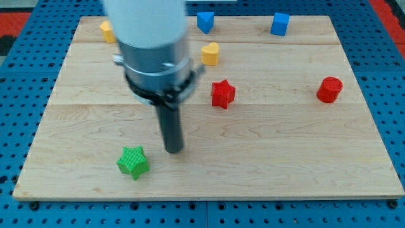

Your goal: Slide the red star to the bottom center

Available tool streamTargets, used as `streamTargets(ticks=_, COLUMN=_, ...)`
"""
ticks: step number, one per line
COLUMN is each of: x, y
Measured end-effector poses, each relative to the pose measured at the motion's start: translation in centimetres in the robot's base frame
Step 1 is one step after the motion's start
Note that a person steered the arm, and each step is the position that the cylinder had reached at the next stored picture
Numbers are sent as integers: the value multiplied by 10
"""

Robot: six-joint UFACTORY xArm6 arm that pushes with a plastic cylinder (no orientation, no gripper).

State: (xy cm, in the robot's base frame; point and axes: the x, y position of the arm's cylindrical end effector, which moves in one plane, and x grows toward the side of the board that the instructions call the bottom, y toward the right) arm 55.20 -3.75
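The red star (222,94) lies on the wooden board (285,158) a little above its middle. My tip (173,150) rests on the board below and to the left of the red star, well apart from it. The green star (133,161) lies just left of and slightly below my tip, with a small gap between them. The arm's grey body hides the board's upper left part.
A yellow heart-like block (210,54) sits above the red star. A red cylinder (329,90) is at the right. Two blue blocks (204,21) (280,24) lie along the top edge. A yellow block (107,30) shows partly at the top left.
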Motion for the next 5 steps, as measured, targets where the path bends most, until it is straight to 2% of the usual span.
streamTargets(ticks=1, x=24, y=-44)
streamTargets(ticks=2, x=-4, y=-135)
streamTargets(ticks=3, x=-18, y=-170)
streamTargets(ticks=5, x=-58, y=-136)
